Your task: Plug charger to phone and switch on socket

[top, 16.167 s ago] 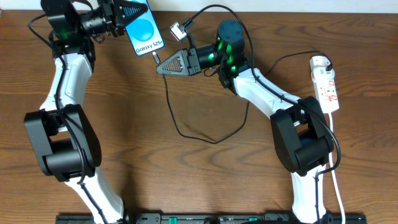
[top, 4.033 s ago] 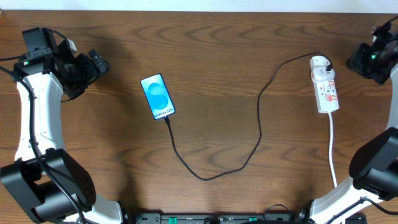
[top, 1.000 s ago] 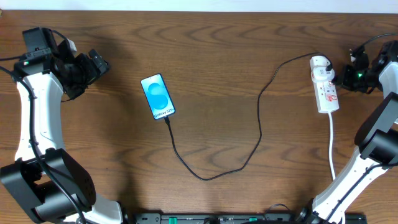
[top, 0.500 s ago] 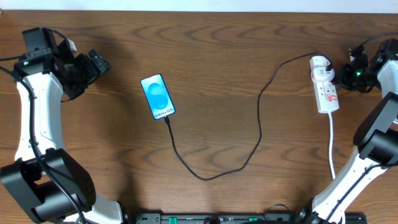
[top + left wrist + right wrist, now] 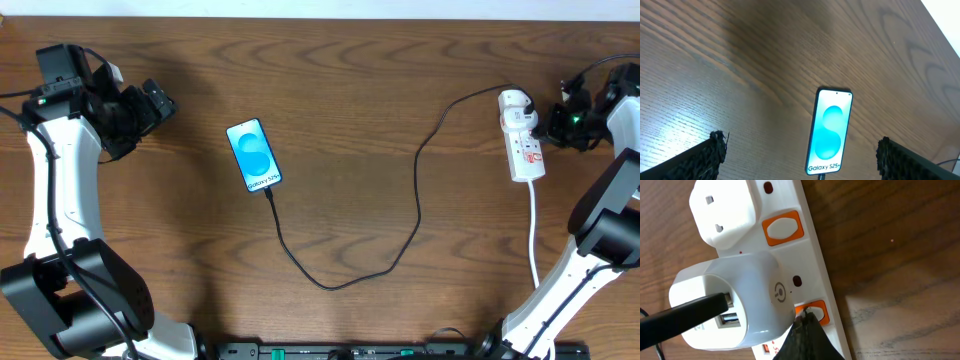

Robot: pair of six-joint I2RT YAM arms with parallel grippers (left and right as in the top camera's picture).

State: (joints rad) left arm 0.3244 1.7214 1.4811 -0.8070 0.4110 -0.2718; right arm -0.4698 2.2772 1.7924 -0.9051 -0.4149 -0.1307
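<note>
Rests the right gripper (image 5: pixel 804 325), fingers shut to a point, on an orange switch (image 5: pixel 815 311) of the socket (image 5: pixel 524 145) at far right, and holds the left gripper (image 5: pixel 150 108) spread wide and empty at far left, facing the phone (image 5: pixel 254 155) lying screen-up left of centre with the charger (image 5: pixel 345 275) plugged into its lower edge.

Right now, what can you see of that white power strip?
The power strip is narrow, white, plastic-looking, lying flat near the table's right edge, its white cord trailing toward the robot's base. It carries orange switches, a white plug and a white adapter feeding the black cable. The right arm's closed fingers touch one switch.
</note>
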